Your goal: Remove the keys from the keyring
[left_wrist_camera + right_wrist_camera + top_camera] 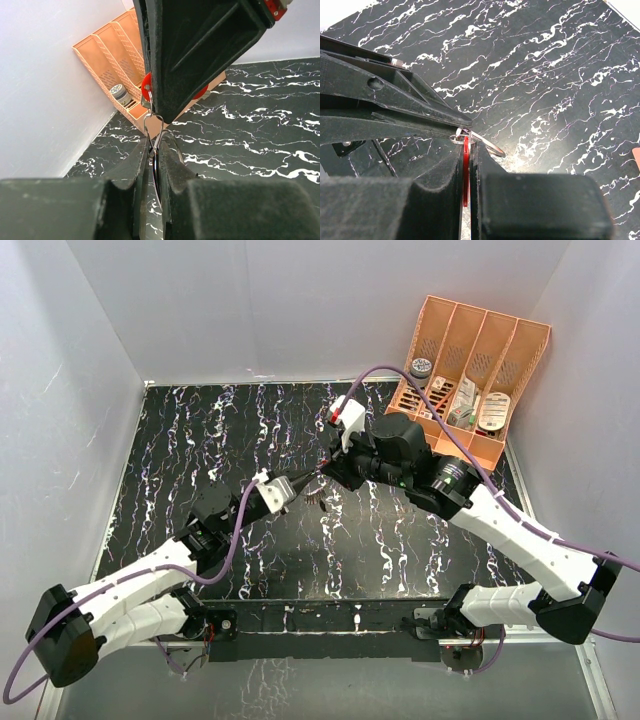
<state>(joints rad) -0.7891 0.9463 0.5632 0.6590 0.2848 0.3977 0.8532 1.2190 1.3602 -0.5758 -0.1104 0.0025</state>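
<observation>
The 2 grippers meet tip to tip above the middle of the black marbled table [200, 440]. The left gripper [154, 150] is pressed together on the thin wire of the keyring [159, 134], and the right gripper [466, 145] is nipped onto the red piece [465, 172] hanging from it. The keys are mostly hidden behind the fingers.

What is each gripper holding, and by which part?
Left gripper pinches the keyring by its wire; right gripper clamps the red piece across its flat faces.
</observation>
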